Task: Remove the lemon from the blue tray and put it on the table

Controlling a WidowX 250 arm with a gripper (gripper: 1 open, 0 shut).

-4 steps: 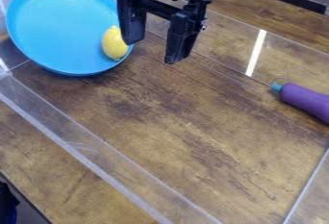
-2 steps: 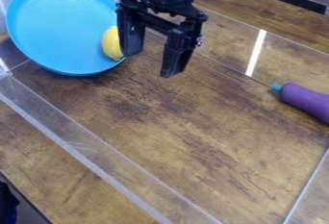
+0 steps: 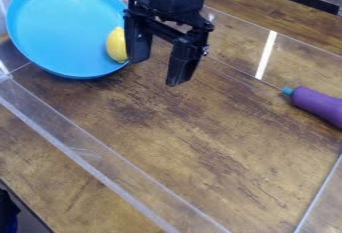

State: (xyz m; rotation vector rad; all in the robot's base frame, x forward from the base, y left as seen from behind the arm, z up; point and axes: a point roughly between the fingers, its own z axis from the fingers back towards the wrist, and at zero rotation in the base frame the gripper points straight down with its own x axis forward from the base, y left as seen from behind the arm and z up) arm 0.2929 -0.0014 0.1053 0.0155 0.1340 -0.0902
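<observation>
The table is the biggest thing under me, dark brown worn wood with a streaky sheen, spreading out below and to every side of my fingers. A clear low wall runs along its near edge, well below my fingertips in the picture.

Next in size is the blue tray, a round shallow dish lying to the picture-left of my fingers. Its near right rim comes up just beside my left-hand finger.

My gripper hangs pointing down over the wood right at that edge of the dish. My fingers are spread wide apart, with nothing between them; bare table shows through the gap.

Far off toward the right edge of the picture, well apart from my fingers, lies the purple object, long and rounded. It is no part of my job.

Smallest is the lemon, yellow and oval. It sits inside the tray against the right-hand rim, just beside my left-hand finger and partly hidden behind it. I cannot tell whether that finger touches it, but it is outside the gap between my fingers, not within it.

So I judge the task hardly begun. The lemon is in the dish, not gripped, not lifted. What is left is all of it: bring my open fingers over to straddle the fruit, close on it, raise it clear of the rim, and set it down on the open wood.
</observation>
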